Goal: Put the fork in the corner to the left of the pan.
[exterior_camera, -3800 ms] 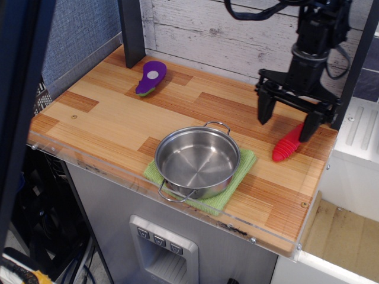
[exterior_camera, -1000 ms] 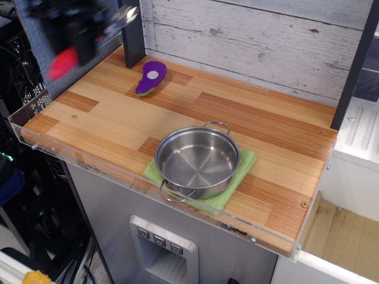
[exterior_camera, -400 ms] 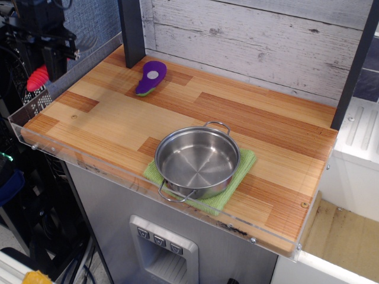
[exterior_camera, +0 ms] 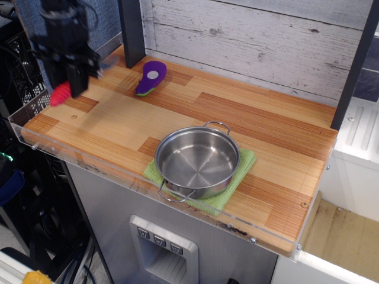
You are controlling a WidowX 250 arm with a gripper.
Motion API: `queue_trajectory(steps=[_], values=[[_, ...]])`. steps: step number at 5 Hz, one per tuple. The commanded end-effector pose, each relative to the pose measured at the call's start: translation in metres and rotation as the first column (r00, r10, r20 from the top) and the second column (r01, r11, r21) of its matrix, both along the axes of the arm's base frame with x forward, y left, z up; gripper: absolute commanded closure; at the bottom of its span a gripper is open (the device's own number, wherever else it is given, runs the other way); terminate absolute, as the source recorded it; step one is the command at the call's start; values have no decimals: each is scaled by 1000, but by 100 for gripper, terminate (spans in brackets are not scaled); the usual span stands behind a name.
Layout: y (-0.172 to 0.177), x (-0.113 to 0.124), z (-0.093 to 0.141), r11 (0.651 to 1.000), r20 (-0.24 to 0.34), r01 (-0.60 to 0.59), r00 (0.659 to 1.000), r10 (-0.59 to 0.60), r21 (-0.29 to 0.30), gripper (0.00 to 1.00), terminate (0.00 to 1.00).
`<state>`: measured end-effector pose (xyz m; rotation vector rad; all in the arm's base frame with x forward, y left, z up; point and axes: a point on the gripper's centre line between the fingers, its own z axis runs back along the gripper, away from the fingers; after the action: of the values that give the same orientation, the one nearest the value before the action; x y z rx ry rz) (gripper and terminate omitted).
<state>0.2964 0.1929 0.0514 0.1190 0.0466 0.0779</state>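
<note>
The fork's red ribbed handle (exterior_camera: 60, 94) sticks out below my gripper (exterior_camera: 70, 84), which is shut on it; the grey tines stick out to the right of the black fingers. Gripper and fork hang just above the left end of the striped tabletop, near its acrylic-edged left corner (exterior_camera: 29, 125). The shiny steel pan (exterior_camera: 197, 161) with two loop handles sits well to the right, near the front edge.
A green cloth (exterior_camera: 244, 164) lies under the pan. A purple eggplant toy (exterior_camera: 151, 77) lies at the back left, beside a dark upright post (exterior_camera: 131, 32). A clear acrylic rim (exterior_camera: 83, 163) runs along the front and left edges.
The gripper took the fork from the right end of the table and carried it to the far left. In the last half second it came right and down over the tabletop's left end.
</note>
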Motion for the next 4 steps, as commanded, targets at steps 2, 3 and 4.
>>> queue_trajectory(steps=[2,3,4], values=[[2,-6,-37,999,-113,-28,993,32,33,100,0],[-9,-7,-30,1000,-115,-1,993,3,18,0,0],[-26,-2,18,1000,6,28,1000,-28,-2,0,0]])
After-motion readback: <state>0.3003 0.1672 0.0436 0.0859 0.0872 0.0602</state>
